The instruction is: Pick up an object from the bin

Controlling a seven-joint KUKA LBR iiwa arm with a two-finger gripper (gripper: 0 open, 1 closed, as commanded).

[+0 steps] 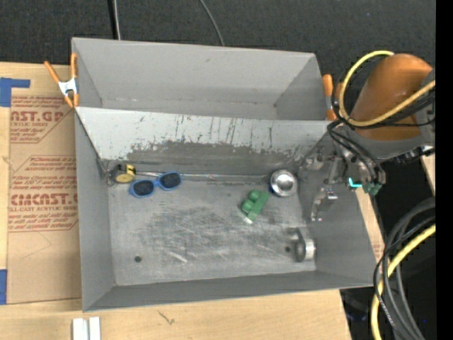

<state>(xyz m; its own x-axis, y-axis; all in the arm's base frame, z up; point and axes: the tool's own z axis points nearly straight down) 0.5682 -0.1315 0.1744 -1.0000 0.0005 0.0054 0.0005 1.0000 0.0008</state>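
My gripper (pixel 324 193) hangs over the right side of the bin, close to the right wall. Just to its left, by the back wall, lies a shiny silver round cap (pixel 282 183). A small green block (pixel 253 204) rests a little further left, towards the middle of the floor. Below the gripper, near the front right corner, sits a small grey metal piece (pixel 301 248). Nothing shows in the gripper's grasp.
Blue toy glasses (pixel 156 185) and a small yellow piece (pixel 125 176) lie at the back left along the wall. The arm with its orange cover and yellow cables stands over the bin's right rim.
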